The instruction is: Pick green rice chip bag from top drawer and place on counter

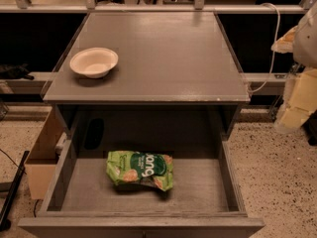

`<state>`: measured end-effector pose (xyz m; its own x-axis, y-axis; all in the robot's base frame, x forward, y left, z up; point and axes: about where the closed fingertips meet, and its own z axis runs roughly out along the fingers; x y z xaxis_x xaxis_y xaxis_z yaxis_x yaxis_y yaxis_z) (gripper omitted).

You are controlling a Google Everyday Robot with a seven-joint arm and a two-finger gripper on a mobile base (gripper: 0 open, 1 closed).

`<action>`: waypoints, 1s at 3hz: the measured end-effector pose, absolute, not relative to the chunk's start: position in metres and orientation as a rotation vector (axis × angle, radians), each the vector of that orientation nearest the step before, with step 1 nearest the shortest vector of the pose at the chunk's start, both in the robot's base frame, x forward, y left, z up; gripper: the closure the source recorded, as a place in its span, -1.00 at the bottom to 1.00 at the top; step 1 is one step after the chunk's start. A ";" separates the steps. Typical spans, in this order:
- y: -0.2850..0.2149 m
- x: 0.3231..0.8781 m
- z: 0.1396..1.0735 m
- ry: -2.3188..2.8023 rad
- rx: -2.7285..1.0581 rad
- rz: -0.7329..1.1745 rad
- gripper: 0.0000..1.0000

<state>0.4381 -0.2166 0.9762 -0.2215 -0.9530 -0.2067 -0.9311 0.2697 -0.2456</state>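
The green rice chip bag (pixel 140 170) lies flat on the floor of the open top drawer (pixel 225 182), a little left of the middle, with its dark green label facing up. The counter (pixel 163 58) is the flat grey-brown top of the cabinet above the drawer. My gripper (pixel 298 100) hangs at the far right edge of the camera view, beside the cabinet and well away from the bag, partly cut off by the frame.
A white bowl (pixel 94 62) stands on the counter's left side. A white cable (pixel 274 43) runs down past the counter's right edge. A wooden box (pixel 42 155) sits on the speckled floor left of the drawer. A rail runs behind the cabinet.
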 end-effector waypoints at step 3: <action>-0.209 0.419 0.950 2.214 -1.630 0.024 -1.00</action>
